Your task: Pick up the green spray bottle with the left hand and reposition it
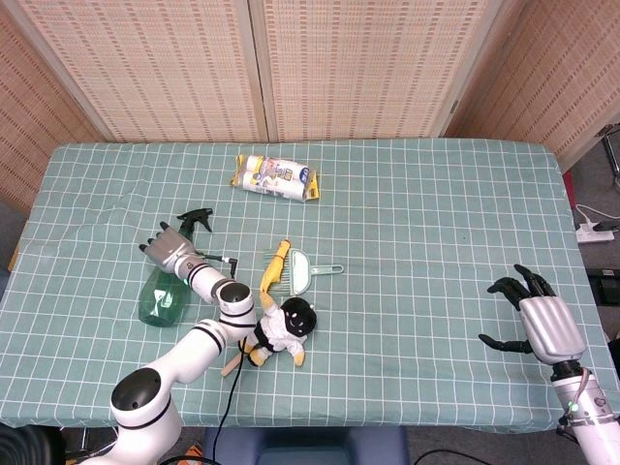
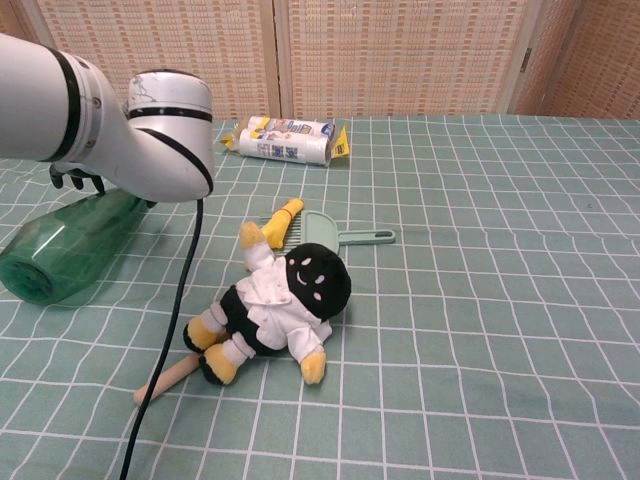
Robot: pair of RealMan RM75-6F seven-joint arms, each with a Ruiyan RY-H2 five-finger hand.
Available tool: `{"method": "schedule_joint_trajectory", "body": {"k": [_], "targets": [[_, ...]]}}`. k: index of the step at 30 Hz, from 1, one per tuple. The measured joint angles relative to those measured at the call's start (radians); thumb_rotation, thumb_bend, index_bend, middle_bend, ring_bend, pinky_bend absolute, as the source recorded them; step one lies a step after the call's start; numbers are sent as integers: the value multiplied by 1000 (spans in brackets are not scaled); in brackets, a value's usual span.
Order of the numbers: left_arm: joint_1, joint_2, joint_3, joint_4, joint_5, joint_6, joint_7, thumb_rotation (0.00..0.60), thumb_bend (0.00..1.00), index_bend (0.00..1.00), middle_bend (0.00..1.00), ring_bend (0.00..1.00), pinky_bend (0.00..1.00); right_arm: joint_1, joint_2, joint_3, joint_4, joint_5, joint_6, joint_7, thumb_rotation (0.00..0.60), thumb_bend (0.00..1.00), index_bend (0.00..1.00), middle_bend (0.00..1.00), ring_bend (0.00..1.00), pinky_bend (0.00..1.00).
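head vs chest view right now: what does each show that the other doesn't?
Head view only: the right hand, fingers spread and holding nothing, near the table's right edge; the spray bottle's black trigger head; the left hand over the bottle's neck.

Chest view only: a close side look at the plush doll's face; the left arm hides most of that hand.

Both: the green spray bottle lying on its side, the doll, the dustpan and the package.
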Motion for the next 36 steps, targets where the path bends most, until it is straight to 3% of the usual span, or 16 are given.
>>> {"method": "schedule_joint_trajectory", "body": {"k": [14, 22, 31, 36], "targets": [[13, -24, -14, 94, 30, -107, 7, 600, 203, 0, 229, 131, 99, -1, -9, 5, 2, 8, 5, -15, 600, 0, 341, 259, 65, 149], [30, -31, -21, 136, 53, -168, 15, 600, 217, 0, 359, 198, 122, -2, -17, 10, 2, 17, 10, -31, 600, 0, 343, 259, 65, 149], [32, -21, -10, 144, 105, -176, -11, 600, 333, 75, 540, 325, 166, -2, -24, 13, -2, 24, 11, -52, 600, 0, 342, 259, 65, 149], [26, -8, -9, 132, 123, -155, -19, 600, 358, 87, 573, 351, 180, -2, -23, 13, -2, 23, 12, -51, 600, 0, 342, 260, 66, 150]]}}
